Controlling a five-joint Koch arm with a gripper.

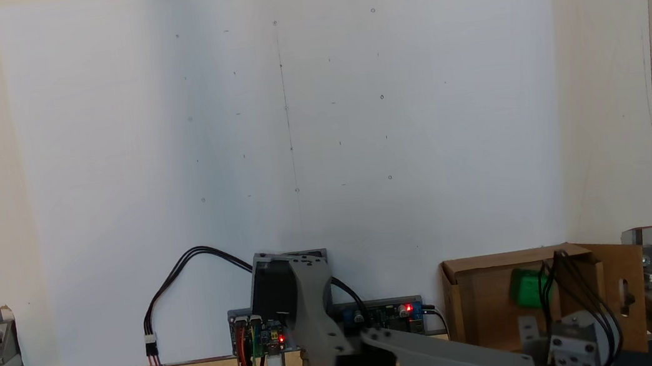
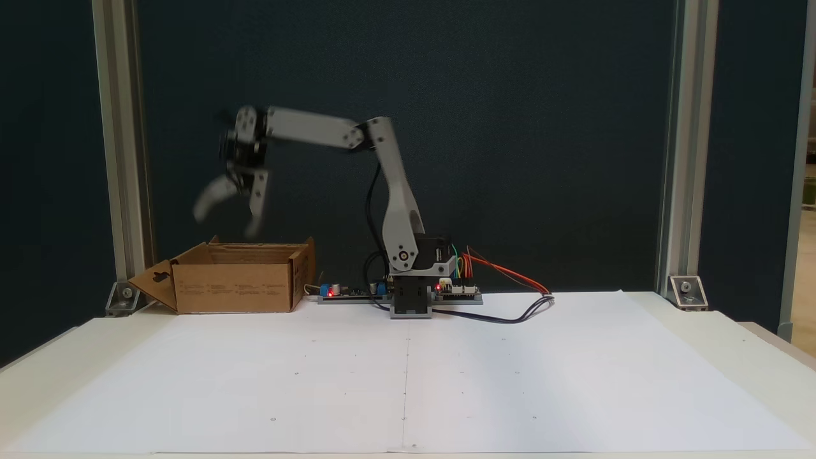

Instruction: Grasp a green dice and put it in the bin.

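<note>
Gripper (image 2: pixel 228 218) above cardboard box (image 2: pixel 233 287), fingers partly open, blurred, holding nothing; green dice (image 1: pixel 527 287) inside box (image 1: pixel 486 300), blurred, near back wall in a fixed view; box at table's edge beside arm base (image 2: pixel 411 296); flap with oval slot (image 2: pixel 155 285) folded outward.

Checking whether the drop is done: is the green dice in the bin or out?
In. The green dice lies inside the bin, with the end effector partly open above it.

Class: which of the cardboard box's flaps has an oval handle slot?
On the box, the splayed flap, at the left end in this fixed view; the other flaps are uncut.
</note>
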